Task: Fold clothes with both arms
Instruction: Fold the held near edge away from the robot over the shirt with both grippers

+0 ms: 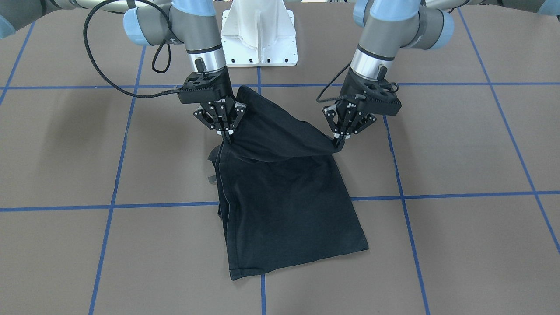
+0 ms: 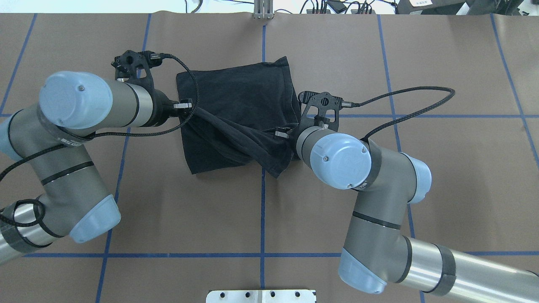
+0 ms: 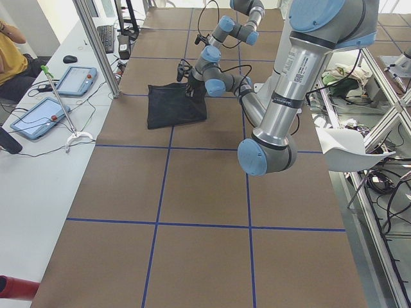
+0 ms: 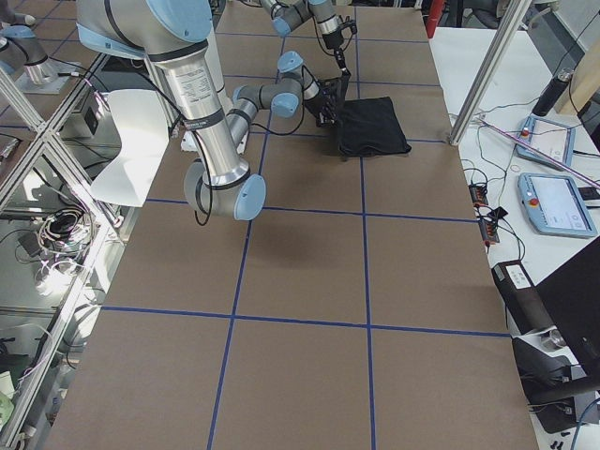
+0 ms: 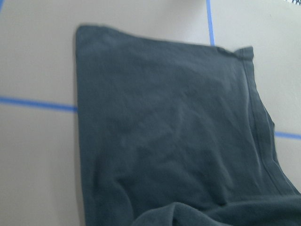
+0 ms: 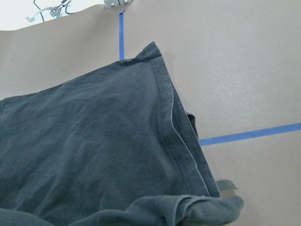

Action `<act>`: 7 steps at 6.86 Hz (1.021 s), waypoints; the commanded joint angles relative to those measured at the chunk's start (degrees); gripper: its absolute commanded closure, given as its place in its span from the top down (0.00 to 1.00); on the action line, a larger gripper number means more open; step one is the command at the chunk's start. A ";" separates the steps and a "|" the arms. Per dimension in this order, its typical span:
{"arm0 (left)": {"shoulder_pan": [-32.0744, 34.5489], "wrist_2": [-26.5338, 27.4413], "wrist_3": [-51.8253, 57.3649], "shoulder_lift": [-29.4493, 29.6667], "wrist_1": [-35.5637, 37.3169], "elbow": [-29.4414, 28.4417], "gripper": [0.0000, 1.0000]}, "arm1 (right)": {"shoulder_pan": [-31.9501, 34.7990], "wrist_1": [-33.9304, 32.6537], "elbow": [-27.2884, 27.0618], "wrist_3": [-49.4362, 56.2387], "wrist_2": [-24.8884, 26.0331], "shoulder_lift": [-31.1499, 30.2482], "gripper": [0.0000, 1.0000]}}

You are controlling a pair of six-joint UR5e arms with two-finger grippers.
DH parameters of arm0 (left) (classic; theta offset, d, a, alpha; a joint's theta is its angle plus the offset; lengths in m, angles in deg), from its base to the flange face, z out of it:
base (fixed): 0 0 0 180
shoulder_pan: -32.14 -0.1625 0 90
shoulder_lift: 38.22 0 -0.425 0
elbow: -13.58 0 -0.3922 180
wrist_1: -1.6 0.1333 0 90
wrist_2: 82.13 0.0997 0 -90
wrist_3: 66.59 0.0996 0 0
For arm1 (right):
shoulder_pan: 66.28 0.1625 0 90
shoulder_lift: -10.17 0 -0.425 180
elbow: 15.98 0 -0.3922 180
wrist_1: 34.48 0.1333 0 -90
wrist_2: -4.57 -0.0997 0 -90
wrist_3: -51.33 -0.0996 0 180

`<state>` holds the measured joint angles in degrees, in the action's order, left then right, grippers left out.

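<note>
The black T-shirt (image 1: pixel 284 205) lies folded on the brown table, its logo print hidden. Both grippers hold up the edge nearest the robot, and it sags between them. My left gripper (image 1: pixel 339 142) is shut on one corner of that edge; it also shows in the overhead view (image 2: pixel 185 110). My right gripper (image 1: pixel 227 138) is shut on the other corner and also shows overhead (image 2: pixel 283 134). The far part of the shirt (image 2: pixel 244 90) rests flat. The wrist views show the cloth and the taped table around it, from the left (image 5: pixel 174 136) and from the right (image 6: pixel 94 141); the fingers are out of frame.
The white pedestal base (image 1: pixel 259 35) stands between the arms. Blue tape lines (image 1: pixel 131 204) grid the table. In the left side view, tablets (image 3: pixel 38 117) lie on a white bench beside the table and a person (image 3: pixel 13 61) sits at its far end.
</note>
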<state>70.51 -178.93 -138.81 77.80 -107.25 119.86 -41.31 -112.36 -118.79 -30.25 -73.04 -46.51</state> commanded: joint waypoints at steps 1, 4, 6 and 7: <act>2.14 0.21 2.33 3.50 -0.40 -6.67 0.00 | 2.71 0.19 8.55 1.59 -0.09 6.55 0.00; 3.38 0.65 4.80 7.02 -1.01 -13.44 0.00 | 5.87 0.19 15.76 3.09 -0.17 10.86 0.00; 4.60 0.65 6.47 9.83 -4.93 -20.80 0.00 | 7.20 0.45 21.66 3.97 -0.53 14.12 0.00; 5.13 0.65 6.92 11.06 -9.32 -26.15 0.00 | 7.29 0.45 23.07 4.15 -0.61 14.74 0.00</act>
<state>74.94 -178.29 -132.75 87.27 -112.18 99.53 -34.42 -111.98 -98.22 -26.53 -73.52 -33.01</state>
